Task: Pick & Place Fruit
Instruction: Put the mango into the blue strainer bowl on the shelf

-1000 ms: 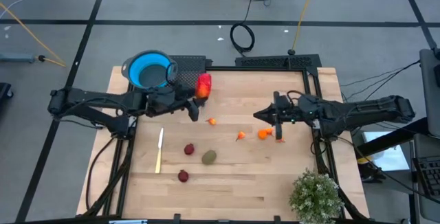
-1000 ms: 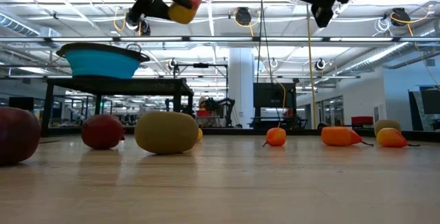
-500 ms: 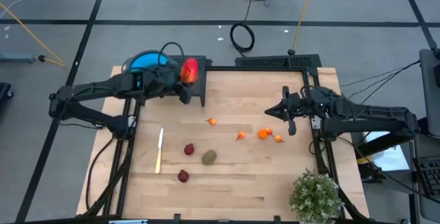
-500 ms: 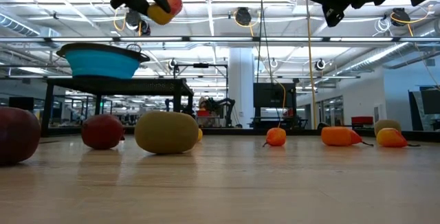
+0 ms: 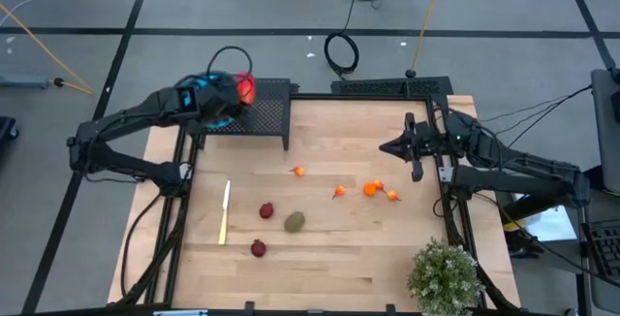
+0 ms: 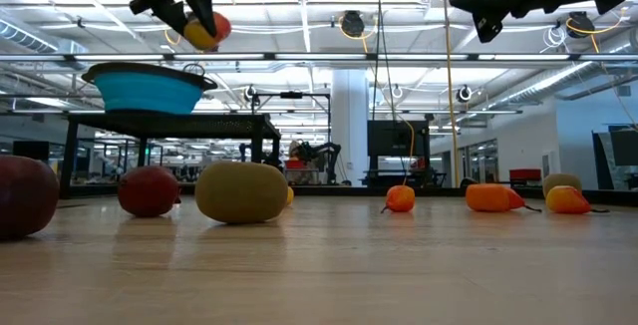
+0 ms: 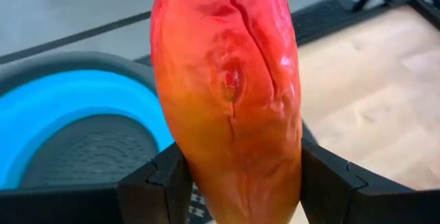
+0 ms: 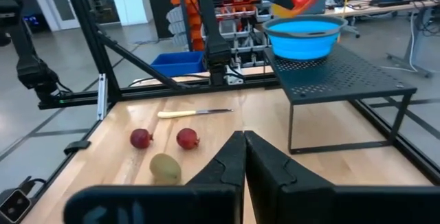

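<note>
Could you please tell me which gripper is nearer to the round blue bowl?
Left. The left gripper holds the elongated red-orange fruit over the round blue bowl; the right gripper hangs far across the table.

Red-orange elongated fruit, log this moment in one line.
left gripper: holds red-orange elongated fruit | over round blue bowl | right gripper: shut, empty

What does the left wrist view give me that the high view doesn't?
Left wrist only: the left gripper jaws clamp the elongated red-orange fruit, whose wrinkled skin shows close up. High only: the knife, the other fruit on the table, a potted plant, and the right gripper raised at the table's right. Both: the blue bowl under that fruit.
</note>
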Controlling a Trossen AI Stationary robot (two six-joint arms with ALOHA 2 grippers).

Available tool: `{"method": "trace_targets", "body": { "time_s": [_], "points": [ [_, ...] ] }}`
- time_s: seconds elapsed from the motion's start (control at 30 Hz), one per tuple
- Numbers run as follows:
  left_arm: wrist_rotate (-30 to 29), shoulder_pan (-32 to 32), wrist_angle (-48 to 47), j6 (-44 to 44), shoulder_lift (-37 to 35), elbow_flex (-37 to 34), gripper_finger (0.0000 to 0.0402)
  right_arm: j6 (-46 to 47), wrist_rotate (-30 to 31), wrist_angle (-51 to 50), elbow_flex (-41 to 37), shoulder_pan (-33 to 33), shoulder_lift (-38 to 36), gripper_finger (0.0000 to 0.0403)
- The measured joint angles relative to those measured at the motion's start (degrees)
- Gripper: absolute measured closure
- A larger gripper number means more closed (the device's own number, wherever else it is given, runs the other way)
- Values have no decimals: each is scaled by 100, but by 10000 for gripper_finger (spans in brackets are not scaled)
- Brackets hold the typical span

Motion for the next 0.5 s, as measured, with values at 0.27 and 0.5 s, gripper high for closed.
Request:
{"method": "trace_targets", "body": {
  "time_s": [0.27,0.5],
  "points": [
    [-71,584,-489,-106,4,0,199,-3,0,-17,0,-186,2,403],
    [-54,1111,-1119,-272,4,0,199,-97,-2,-17,0,-285,2,403]
  ]
}}
